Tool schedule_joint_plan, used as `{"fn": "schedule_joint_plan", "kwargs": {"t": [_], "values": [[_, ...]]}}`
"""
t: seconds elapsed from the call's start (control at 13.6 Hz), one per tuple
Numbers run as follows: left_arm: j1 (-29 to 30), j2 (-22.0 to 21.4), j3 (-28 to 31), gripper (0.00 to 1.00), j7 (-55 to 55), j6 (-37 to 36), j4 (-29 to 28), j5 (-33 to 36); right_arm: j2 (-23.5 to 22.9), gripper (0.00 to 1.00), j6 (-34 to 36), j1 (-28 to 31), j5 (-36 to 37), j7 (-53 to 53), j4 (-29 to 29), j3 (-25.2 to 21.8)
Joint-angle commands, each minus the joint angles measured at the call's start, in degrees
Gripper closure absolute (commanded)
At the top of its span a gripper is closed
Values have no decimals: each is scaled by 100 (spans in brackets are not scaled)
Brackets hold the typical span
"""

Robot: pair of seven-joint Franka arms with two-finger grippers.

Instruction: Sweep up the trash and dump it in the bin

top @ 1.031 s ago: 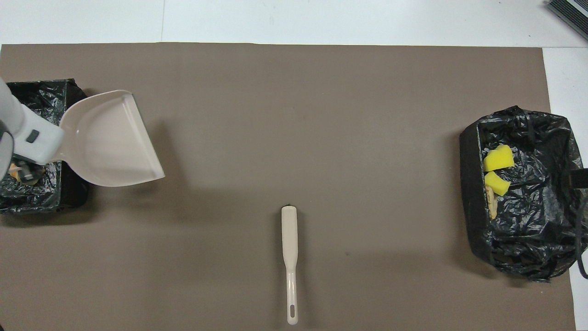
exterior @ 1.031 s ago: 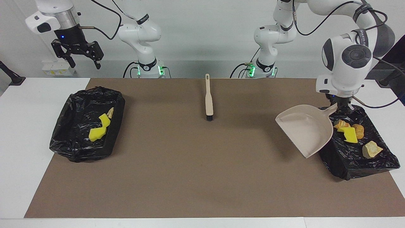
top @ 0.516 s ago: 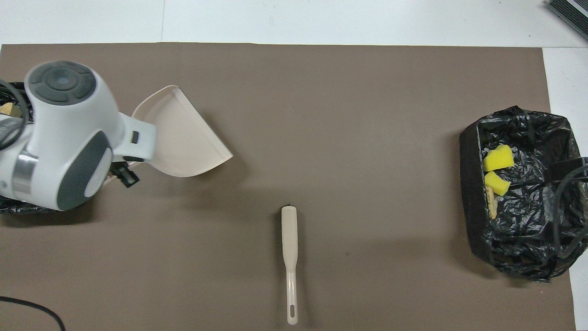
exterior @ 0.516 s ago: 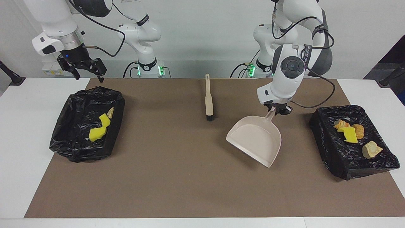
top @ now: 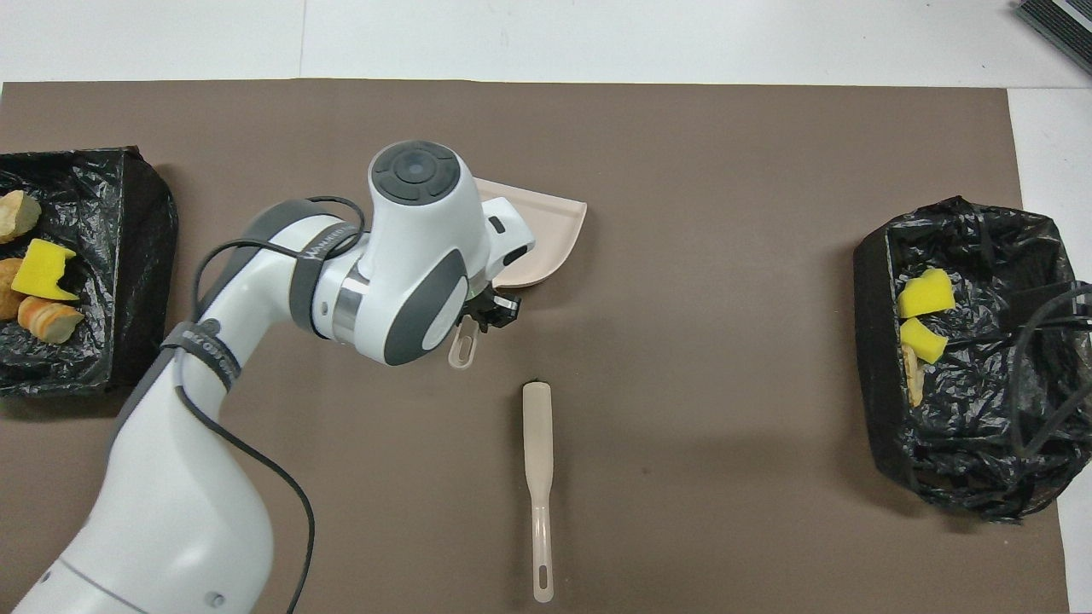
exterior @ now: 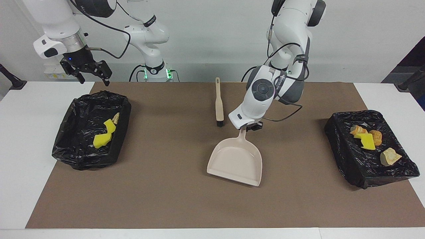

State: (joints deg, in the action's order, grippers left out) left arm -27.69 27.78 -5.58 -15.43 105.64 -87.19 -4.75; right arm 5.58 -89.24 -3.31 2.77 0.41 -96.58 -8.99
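The left jaws [exterior: 251, 127] were clamped on the dustpan [exterior: 236, 160] handle, low over the middle of the brown mat [exterior: 172, 199]. A second before, those jaws had held the pan tipped at the rim of the bin [exterior: 345, 159] at the left arm's end of the desk [exterior: 20, 139]; half a second before, they were partway back across the mat. Now the pan sat level, its open lip pointing away from the jaws and away from the robots, seemingly at or just above the mat; actual contact could not be told. The pan looked empty.

The brush [exterior: 219, 103] lay just beside the left jaws, nearer the robots, untouched in all 3 moments.

The right jaws [exterior: 89, 71] stood open, up in the air over the other bin [exterior: 66, 156], and had come lower than a second before. That arm waited.

The trash was well away from both sets of jaws on the mat: 4 pieces [exterior: 368, 141] lay in the bin at the left arm's end, a yellow chunk among orange-brown and beige lumps. Directly under the right jaws' area, 3 more [exterior: 103, 134] lay in the other bin, 2 of them yellow, with a pale scrap. No scrap showed on the mat.

Judging by this, the dumping was done and the left arm was returning the pan; only setting it down and letting go seemed left.
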Motion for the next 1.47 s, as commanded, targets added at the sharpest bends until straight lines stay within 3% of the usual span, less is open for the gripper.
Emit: {"fn": "schedule_joint_plan", "kwargs": {"t": [0.0,0.22,0.29,0.37,0.44,0.52,0.66,0.81,0.88,1.1,1.4], "values": [[-298,544,162,100,-504,-8,703,-69,400,0,-154,-11,-22,107,-581,82],[-518,500,171,100,-1389,18,695,202,488,0,-85,-309,135,458,-686,143],[-475,439,163,75,-1575,-51,695,177,532,0,11,-328,136,590,-713,161],[-422,334,171,62,-1647,-78,642,151,532,0,47,-337,136,600,-705,170],[-361,150,171,35,-1735,-192,538,142,515,0,47,-337,58,592,-678,170],[-351,26,180,0,-1927,-227,449,159,488,0,39,-319,22,583,-635,161],[-264,-124,180,0,-2078,-271,370,177,401,0,-40,-284,22,460,-564,152],[-10,-273,180,0,-2052,-481,369,177,-176,0,474,-231,13,451,249,152],[148,-308,180,0,-2008,-535,396,168,-223,0,548,-205,-65,442,349,126],[553,-318,180,0,-1807,-614,475,238,-224,0,443,-126,-145,416,315,73],[1299,-572,189,0,-473,-851,510,229,-216,0,329,-11,-189,4,281,73]]}}
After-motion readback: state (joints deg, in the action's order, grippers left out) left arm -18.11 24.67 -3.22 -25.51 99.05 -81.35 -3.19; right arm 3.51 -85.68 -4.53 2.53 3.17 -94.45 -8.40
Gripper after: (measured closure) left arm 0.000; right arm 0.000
